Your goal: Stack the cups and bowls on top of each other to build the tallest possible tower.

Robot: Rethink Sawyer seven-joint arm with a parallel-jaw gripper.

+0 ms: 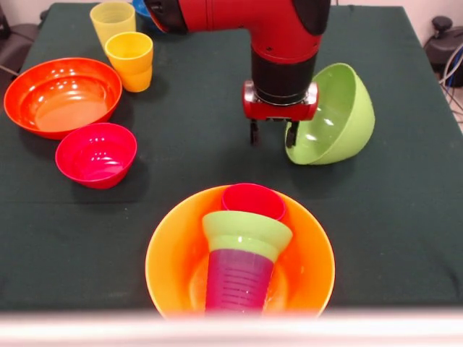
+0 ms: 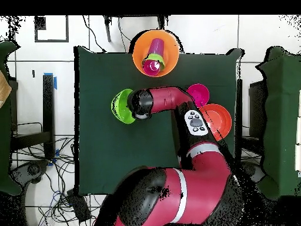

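Observation:
The tower lies on its side in the large yellow-orange bowl (image 1: 170, 264) at the near edge: the purple ribbed cup (image 1: 237, 280), the small green bowl (image 1: 246, 230) on it, and the red-pink cup (image 1: 253, 200) behind them. It also shows in the overhead view (image 2: 154, 56). My gripper (image 1: 273, 134) hangs above the cloth behind the tower, open and empty. Its right finger (image 1: 291, 134) is at the rim of the large green bowl (image 1: 336, 116), which lies tipped on its side with its mouth toward the gripper. In the overhead view the arm hides the gripper beside the green bowl (image 2: 121, 106).
At the left stand the wide orange-red bowl (image 1: 61, 94), the small red-pink bowl (image 1: 95, 153), the yellow-orange cup (image 1: 130, 61) and the pale yellow cup (image 1: 112, 20). A blue bowl (image 1: 140, 7) peeks out behind the arm at the top.

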